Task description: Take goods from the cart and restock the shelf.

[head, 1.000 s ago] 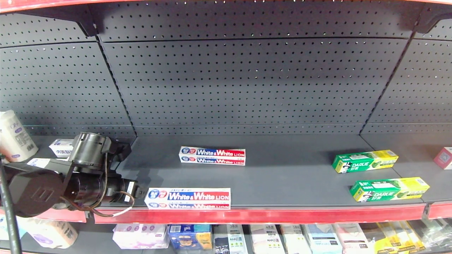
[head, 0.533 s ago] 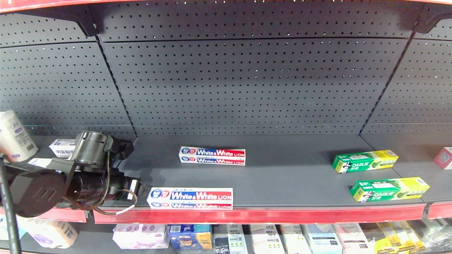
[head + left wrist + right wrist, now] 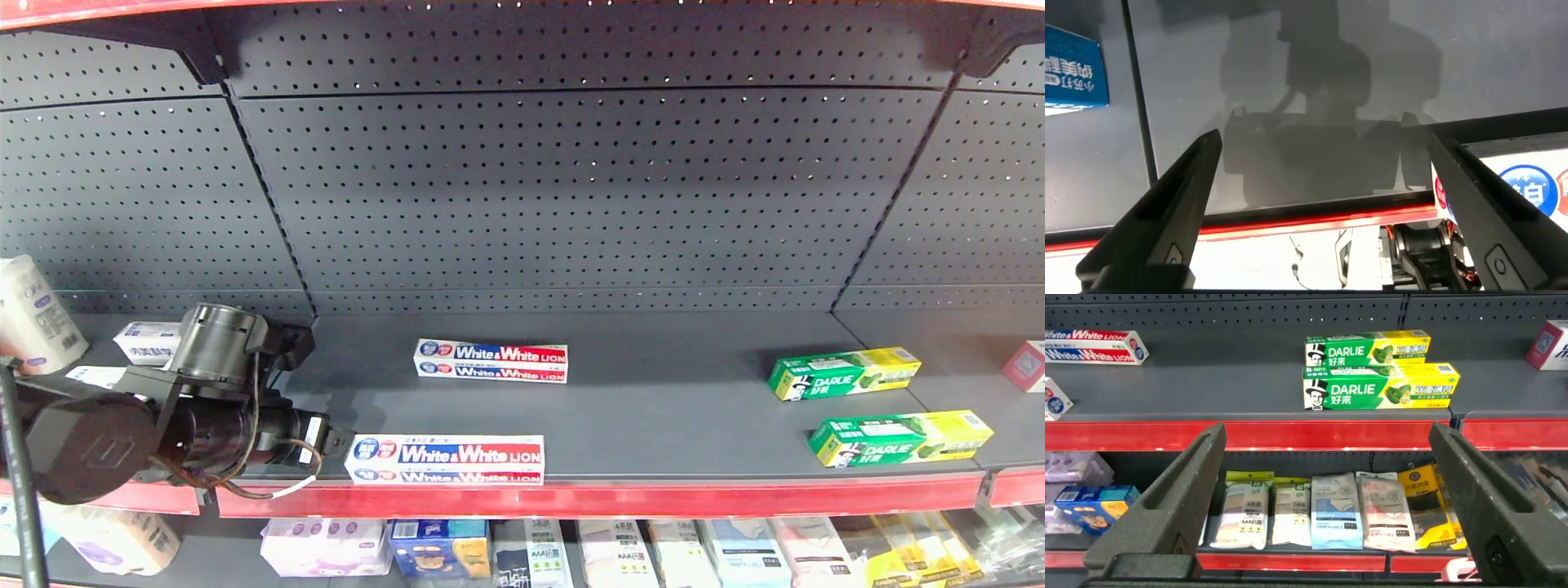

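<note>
**Left gripper point(image 3: 1310, 129) spread beside front toothpaste box point(image 3: 445, 460)**

The left gripper sits at the front edge of the shelf point(image 3: 653, 408). Its fingers are wide apart with nothing between them. One finger is just beside the left end of the front toothpaste box; whether they touch cannot be told. That box, printed in red, white and blue, lies flat along the red edge strip point(image 3: 653, 496). A matching box point(image 3: 490, 361) lies farther back. Two green-and-yellow toothpaste boxes point(image 3: 843, 372) lie well to the right. The right gripper point(image 3: 1327, 429), also spread and empty, faces the shelving front.

Bright even light; soft shadow beside green box point(image 3: 844, 373); edges bowed.
</note>
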